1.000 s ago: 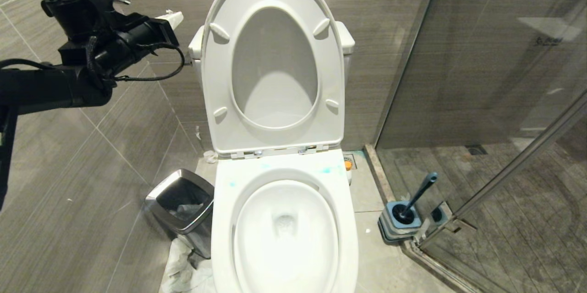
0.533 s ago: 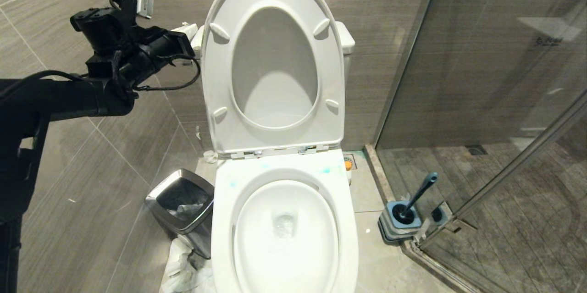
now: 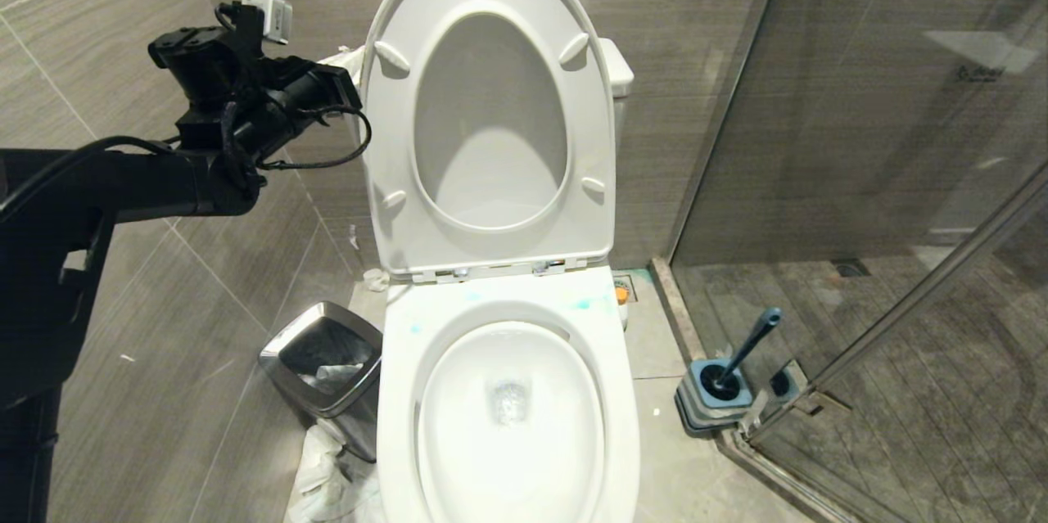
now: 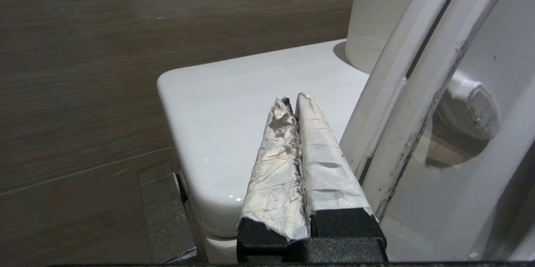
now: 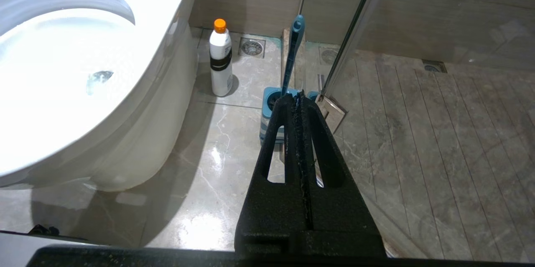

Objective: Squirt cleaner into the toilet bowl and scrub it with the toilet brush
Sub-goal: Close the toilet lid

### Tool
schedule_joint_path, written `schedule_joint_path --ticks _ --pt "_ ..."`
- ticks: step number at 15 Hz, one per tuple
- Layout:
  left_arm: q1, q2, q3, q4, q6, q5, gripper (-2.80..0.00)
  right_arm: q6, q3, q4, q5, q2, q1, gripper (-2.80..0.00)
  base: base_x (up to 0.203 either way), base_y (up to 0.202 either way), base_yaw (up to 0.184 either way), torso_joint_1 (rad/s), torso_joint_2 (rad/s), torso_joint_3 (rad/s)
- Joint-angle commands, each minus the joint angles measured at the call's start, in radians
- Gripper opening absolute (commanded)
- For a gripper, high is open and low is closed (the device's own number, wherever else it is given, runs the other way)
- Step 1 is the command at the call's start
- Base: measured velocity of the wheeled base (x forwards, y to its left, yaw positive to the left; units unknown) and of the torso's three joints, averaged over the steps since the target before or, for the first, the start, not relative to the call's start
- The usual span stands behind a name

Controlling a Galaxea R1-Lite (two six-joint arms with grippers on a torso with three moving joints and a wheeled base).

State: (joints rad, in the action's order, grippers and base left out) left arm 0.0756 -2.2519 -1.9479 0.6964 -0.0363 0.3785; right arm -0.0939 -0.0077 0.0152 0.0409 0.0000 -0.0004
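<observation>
The left gripper point(image 4: 297, 102), its fingers pressed together and empty, hangs above the white cistern lid point(image 4: 234, 100) – its tips hide behind the raised seat point(image 3: 489, 110). Below, the glossy white toilet bowl point(image 3: 508, 417) sits on grey tiles – the slim teal toilet brush point(image 5: 292, 56) stands just past the right gripper point(image 5: 299, 95), also closed.

Head camera looks steeply down on the toilet bowl point(image 3: 508, 392); right wrist camera shares it, low beside it.

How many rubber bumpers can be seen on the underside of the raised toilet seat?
4. Two sit near the top of the seat, upper left and upper right. Two sit lower down, lower left and lower right. None seems hidden.
</observation>
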Motion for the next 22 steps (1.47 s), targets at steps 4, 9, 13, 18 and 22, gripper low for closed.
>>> schedule_joint_path --ticks 4,9,13,18,22 --pt "0.009 -0.012 0.009 -0.005 0.003 0.02 -2.8 -0.001 0.0 0.0 0.001 0.002 0.0 -2.8 0.0 0.0 0.0 0.0 0.0 0.0" --pt "0.012 0.03 0.063 -0.007 -0.025 0.131 -2.8 -0.001 0.0 0.0 0.001 0.002 0.0 -2.8 0.0 0.0 0.0 0.0 0.0 0.0" --pt "0.007 0.103 0.174 -0.008 -0.069 0.209 -2.8 -0.001 0.0 0.0 0.001 0.002 0.0 -2.8 0.0 0.0 0.0 0.0 0.0 0.0" --pt "0.011 0.289 0.569 -0.015 -0.088 0.251 -2.8 -0.001 0.0 0.0 0.001 0.002 0.0 -2.8 0.0 0.0 0.0 0.0 0.0 0.0" --pt "0.016 0.507 0.892 -0.041 -0.09 0.292 -2.8 -0.001 0.0 0.0 0.001 0.002 0.0 -2.8 0.0 0.0 0.0 0.0 0.0 0.0"
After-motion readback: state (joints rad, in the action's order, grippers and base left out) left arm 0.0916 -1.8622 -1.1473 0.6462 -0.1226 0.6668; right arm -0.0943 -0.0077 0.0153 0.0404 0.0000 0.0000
